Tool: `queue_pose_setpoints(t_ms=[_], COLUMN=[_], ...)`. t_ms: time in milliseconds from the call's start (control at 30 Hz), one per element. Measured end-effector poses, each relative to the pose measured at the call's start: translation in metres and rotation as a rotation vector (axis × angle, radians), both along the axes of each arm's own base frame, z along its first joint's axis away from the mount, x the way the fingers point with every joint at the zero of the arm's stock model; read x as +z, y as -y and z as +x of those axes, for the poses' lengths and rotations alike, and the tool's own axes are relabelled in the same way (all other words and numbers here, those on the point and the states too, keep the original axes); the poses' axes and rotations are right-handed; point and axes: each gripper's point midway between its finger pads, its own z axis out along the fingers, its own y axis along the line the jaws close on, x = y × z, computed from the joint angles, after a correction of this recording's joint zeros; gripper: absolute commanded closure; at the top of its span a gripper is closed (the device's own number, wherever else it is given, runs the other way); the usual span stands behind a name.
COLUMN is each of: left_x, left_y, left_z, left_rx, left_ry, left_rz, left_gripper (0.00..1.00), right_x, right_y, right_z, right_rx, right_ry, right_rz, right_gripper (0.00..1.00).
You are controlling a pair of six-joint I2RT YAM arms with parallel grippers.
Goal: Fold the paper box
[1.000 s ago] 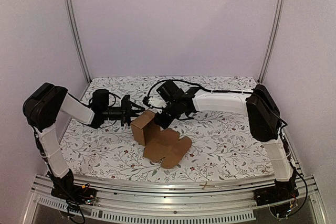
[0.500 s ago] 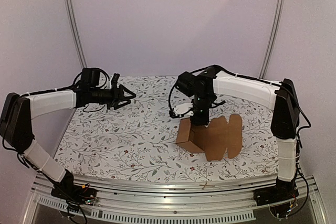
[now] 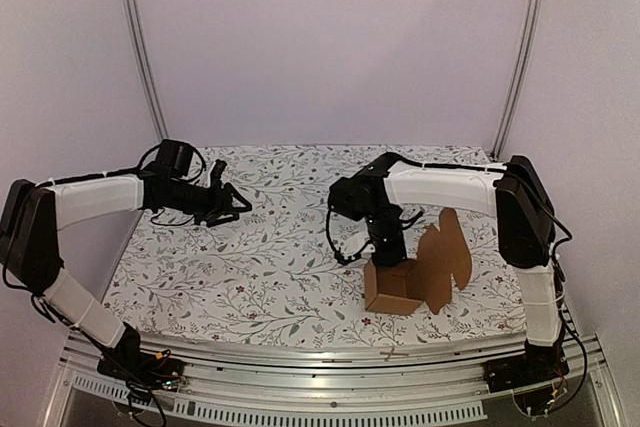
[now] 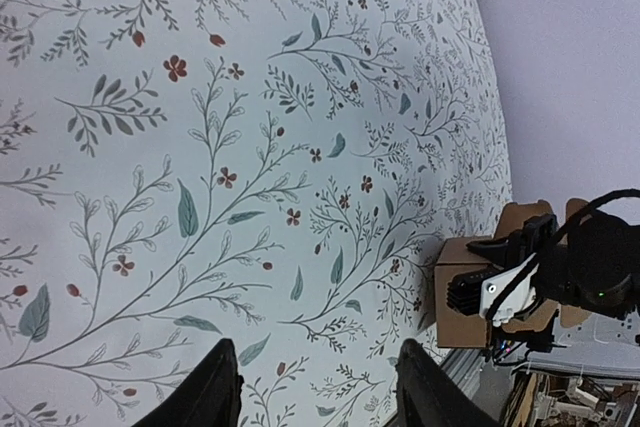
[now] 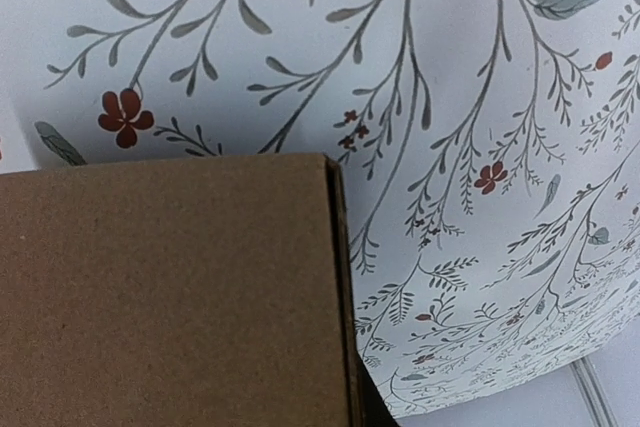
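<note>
The paper box [image 3: 393, 290] is a small brown cardboard carton standing at the front right of the table, with its notched lid flap [image 3: 447, 250] raised to the right. My right gripper [image 3: 390, 255] points straight down at the box's back rim and is shut on its wall. In the right wrist view the cardboard [image 5: 170, 287] fills the lower left and hides the fingers. My left gripper [image 3: 238, 203] is open and empty, low over the table at the left, far from the box. In the left wrist view its gripper [image 4: 320, 392] shows spread fingers, with the box [image 4: 462, 297] far off.
The flower-patterned table cover [image 3: 270, 267] runs to a metal rail [image 3: 320, 359] at the front edge. Upright frame posts stand at the back left [image 3: 140, 47] and back right [image 3: 520, 47]. The box sits close to the front edge.
My right gripper has carried the box from the table's middle to the front right and turned it, with the lid flap now raised. My left gripper has drawn back left.
</note>
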Motion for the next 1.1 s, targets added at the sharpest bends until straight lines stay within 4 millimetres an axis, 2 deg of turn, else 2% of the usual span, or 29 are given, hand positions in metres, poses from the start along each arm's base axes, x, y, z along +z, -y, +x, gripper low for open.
queue_pose_setpoints(t_ms=[367,600,867,1033,1100], left_x=[-0.009,-0.009,-0.023,-0.026,-0.029], left_y=[-0.002,-0.002,-0.001,-0.001,-0.001], left_z=[-0.009,-0.008,-0.007,-0.007,-0.007], left_rx=[-0.007,-0.008,-0.004,-0.001,-0.001], left_ry=[-0.013,-0.008,-0.03,-0.039,-0.045], left_rz=[0.009,0.006,0.006,0.005,0.005], left_gripper=[0.48,0.48,0.49,0.49,0.48], right_x=[-0.025,-0.042,-0.041,-0.041,-0.041], right_y=[-0.005,-0.004,-0.003,-0.004,-0.005], right_z=[-0.006,-0.011,-0.008,-0.004,-0.003], right_rx=[-0.03,-0.05,-0.056,-0.035,-0.032], right_ry=[-0.013,-0.018,0.065,0.142,0.155], right_rz=[0.043,0.063,0.123,0.131,0.13], right_gripper=[0.88,0.94,0.98,0.97,0.93])
